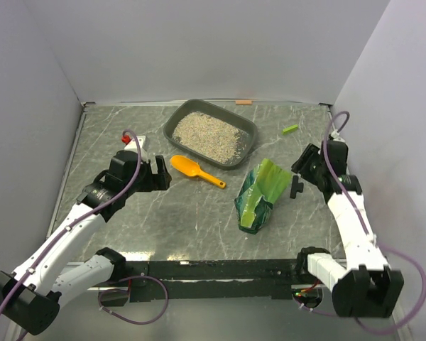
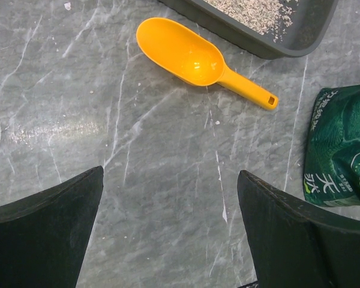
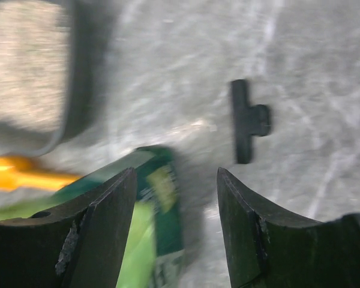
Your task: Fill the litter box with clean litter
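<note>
Well, the litter box point(image 1: 175, 126) sits toward the far middle of the grey marbled table point(image 1: 163, 220), set at an angle, and the clean litter point(image 1: 208, 135) lies inside it as a pale speckled bed over most of the floor, with dark plastic showing bare at the right-hand end. Just in front of the box lies the orange scoop point(image 1: 197, 170), its bowl facing up and empty, its handle pointing toward the right. A few stray grains dot the tabletop near it. To the right of the scoop the green bag point(image 1: 259, 193) lies on its side, near the box but apart from it, crumpled, with lighter green showing at both ends. The left gripper point(image 2: 171, 180) hangs well above bare table left of the scoop, its jaws spread wide and holding nothing. The right gripper point(image 3: 177, 174) is to the right of the far end of the bag; its wrist view is blurred, but the jaws plainly stand apart with only table and bag showing through the gap, so nothing is in its grasp. A black T-shaped piece point(image 3: 247, 120) lies on the table just right of the bag, and a small green scrap point(image 1: 290, 128) rests farther back, right of the box.
</note>
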{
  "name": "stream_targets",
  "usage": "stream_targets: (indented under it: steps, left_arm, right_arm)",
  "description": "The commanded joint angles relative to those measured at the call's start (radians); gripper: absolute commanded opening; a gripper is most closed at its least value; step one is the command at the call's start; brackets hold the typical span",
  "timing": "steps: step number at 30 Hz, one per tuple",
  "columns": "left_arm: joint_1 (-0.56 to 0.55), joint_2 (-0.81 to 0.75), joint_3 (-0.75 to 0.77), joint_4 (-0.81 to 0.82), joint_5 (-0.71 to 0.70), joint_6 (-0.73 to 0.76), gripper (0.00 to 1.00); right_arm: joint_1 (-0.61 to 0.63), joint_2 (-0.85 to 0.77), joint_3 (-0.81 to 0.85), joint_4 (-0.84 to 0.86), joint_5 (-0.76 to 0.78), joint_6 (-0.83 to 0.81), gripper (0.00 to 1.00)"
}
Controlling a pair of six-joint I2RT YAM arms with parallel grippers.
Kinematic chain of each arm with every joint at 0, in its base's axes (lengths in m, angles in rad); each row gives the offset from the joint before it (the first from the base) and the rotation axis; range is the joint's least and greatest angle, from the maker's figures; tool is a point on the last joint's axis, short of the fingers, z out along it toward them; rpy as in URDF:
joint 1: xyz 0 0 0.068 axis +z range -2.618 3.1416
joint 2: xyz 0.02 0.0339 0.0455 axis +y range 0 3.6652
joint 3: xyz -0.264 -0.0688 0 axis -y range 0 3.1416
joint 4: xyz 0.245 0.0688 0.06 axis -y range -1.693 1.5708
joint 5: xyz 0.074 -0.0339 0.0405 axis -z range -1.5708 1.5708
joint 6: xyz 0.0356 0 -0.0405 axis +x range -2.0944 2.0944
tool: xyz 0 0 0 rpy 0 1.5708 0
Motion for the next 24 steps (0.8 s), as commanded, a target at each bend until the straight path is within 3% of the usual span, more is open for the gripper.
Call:
stream_targets:
  steps: [1,11,24]
  left_arm:
    - [-0.004,-0.014,0.026,0.020,0.030,0.007,0.97]
    - [-0.004,-0.025,0.025,0.023,0.037,0.005,0.97]
    - [-0.004,-0.036,0.014,0.012,0.031,-0.004,0.97]
  right_arm:
    - [-0.003,-0.114,-0.062,0.076,-0.166,0.088,0.63]
    - [-0.005,-0.268,-0.215,0.170,-0.331,0.164,0.69]
    - [-0.005,-0.311,-0.309,0.239,-0.394,0.200,0.70]
